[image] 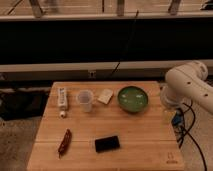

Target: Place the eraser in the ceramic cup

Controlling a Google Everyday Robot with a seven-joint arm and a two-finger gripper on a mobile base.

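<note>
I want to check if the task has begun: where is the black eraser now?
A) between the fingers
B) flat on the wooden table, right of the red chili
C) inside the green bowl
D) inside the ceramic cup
B: the eraser lies flat on the table near its front edge, apart from the ceramic cup; the gripper is open, high above the table at the right.
</note>
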